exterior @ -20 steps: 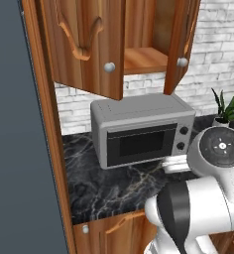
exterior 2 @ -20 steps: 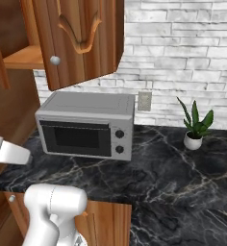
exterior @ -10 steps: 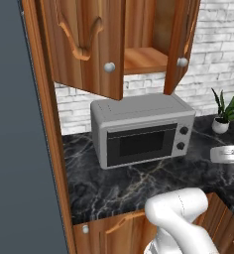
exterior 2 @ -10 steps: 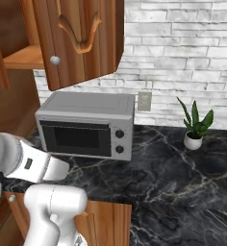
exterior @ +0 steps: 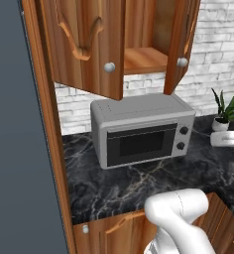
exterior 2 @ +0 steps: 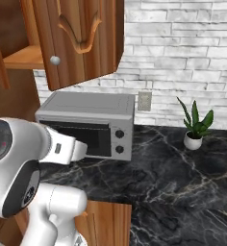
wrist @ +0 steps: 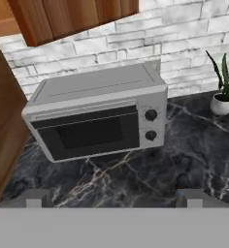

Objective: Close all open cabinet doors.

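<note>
The gripper (wrist: 111, 201) is seen low over the black marble counter (wrist: 194, 145), in front of the grey microwave (wrist: 99, 116). Its 2 finger tips (wrist: 36, 199) are spread wide, with nothing between them; bare counter lies between the gripper and the microwave.

The microwave is taken as landmark. It stands on the counter against the white brick wall (exterior 2: 182, 53), door shut, 2 round dials (exterior: 181, 138) at its right end. A wall socket (exterior 2: 144, 101) is noted just behind its right rear corner. A small potted plant (exterior 2: 195, 126) in a white pot stands well apart to its right, near the wall.

Above the microwave the 2 cabinet doors are both swung open. The left cabinet door (exterior: 84, 44) hangs out over the microwave's left part, arch carving and silver knob (exterior: 109, 67) visible. The right cabinet door (exterior: 183, 42) is seen edge-on above its right part. Between them the wooden cabinet shelf (exterior: 144, 59) is exposed.
</note>
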Available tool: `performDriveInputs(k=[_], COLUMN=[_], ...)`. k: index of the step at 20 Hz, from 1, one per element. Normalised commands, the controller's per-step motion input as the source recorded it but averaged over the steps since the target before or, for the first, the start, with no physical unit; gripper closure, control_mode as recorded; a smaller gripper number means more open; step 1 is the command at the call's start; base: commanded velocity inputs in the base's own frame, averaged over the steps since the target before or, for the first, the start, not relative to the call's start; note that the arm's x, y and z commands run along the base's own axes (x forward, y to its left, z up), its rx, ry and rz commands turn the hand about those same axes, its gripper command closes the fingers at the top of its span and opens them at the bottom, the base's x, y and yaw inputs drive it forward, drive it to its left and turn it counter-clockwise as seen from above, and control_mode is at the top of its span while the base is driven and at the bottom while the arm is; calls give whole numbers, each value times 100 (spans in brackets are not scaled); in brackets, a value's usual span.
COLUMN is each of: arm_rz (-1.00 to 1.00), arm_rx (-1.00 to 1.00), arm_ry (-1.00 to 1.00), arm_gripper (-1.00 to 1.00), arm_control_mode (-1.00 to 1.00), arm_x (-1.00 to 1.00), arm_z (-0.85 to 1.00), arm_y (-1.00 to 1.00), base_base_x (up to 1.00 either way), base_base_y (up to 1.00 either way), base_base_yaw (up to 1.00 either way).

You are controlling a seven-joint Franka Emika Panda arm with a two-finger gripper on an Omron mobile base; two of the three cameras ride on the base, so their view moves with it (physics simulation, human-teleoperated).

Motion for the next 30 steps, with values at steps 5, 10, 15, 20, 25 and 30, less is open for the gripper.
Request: performDriveInputs(k=[5, 10, 15, 20, 25, 30], arm_rz=[30, 27, 26, 19, 8, 3], arm_rx=[0, 0, 3, 1, 0, -1], arm_ry=[-49, -40, -30, -27, -24, -16], arm_gripper=[-100, -100, -100, -100, -100, -100], arm_control_mode=[-100, -100, -100, -100, -100, -100], arm_x=[15, 34, 51, 47, 47, 38], arm_z=[17, 22, 34, 34, 30, 32], arm_y=[-13, -7, -3, -2, 1, 12], base_base_x=[0, 0, 0, 0, 0, 0], base_base_y=[0, 0, 0, 0, 0, 0], base_base_yaw=[0, 0, 0, 0, 0, 0])
